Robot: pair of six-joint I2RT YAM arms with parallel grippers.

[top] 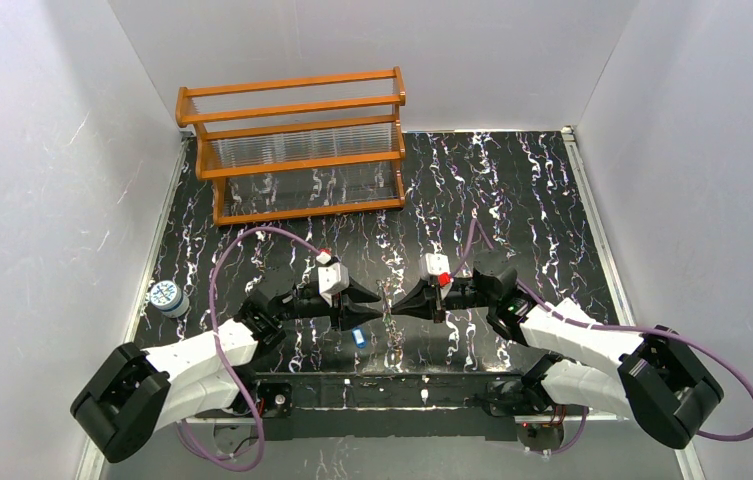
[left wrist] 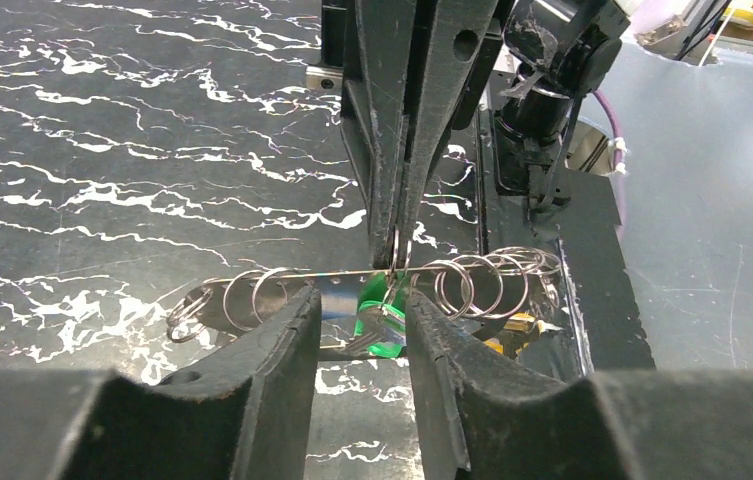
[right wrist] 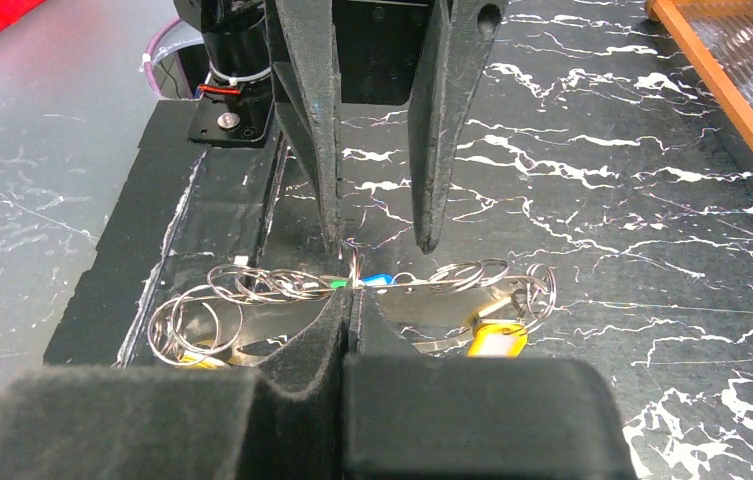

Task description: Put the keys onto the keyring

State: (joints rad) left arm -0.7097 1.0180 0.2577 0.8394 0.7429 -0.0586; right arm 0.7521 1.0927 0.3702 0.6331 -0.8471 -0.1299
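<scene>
The keyring [left wrist: 282,280] is a flat silvery band held level above the table, strung with several small split rings; it also shows in the right wrist view [right wrist: 252,285]. My right gripper [right wrist: 352,298] is shut on it at the middle, as the left wrist view [left wrist: 397,250] shows too. My left gripper [left wrist: 360,300] is open, its fingers either side of a green key [left wrist: 384,322] hanging from the band. A yellow key [right wrist: 497,337] hangs at one end, and another yellow head [right wrist: 192,355] at the other. A blue key [top: 359,338] shows just below the meeting grippers.
A wooden rack [top: 292,150] stands at the back left. A white-and-blue roll [top: 166,297] lies by the left wall. Small white bits [top: 423,395] lie near the front edge between the arm bases. White walls close in three sides.
</scene>
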